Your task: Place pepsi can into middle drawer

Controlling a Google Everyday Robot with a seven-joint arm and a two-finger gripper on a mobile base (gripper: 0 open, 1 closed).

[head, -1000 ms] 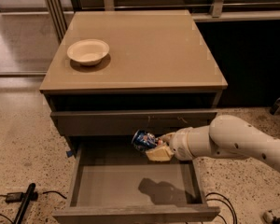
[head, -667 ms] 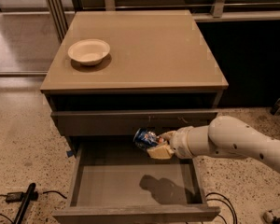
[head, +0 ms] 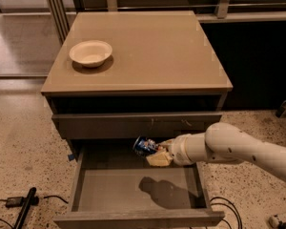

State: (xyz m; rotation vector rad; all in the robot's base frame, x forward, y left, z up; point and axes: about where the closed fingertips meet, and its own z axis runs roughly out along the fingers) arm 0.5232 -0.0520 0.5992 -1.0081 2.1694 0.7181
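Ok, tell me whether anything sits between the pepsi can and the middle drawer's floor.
Nothing visible does. The end effector holds the pepsi can above the open middle drawer, near its back; the floor beneath shows only a shadow.

So the round white bowl [head: 90, 53] sits at 10 o'clock on the tan worktop [head: 152, 46]. Below, the wide grey-brown wooden middle drawer [head: 109, 190] is out; the pincer [head: 156, 152] grips the small dark-blue pepsi can [head: 144, 145] over its 12 o'clock end.
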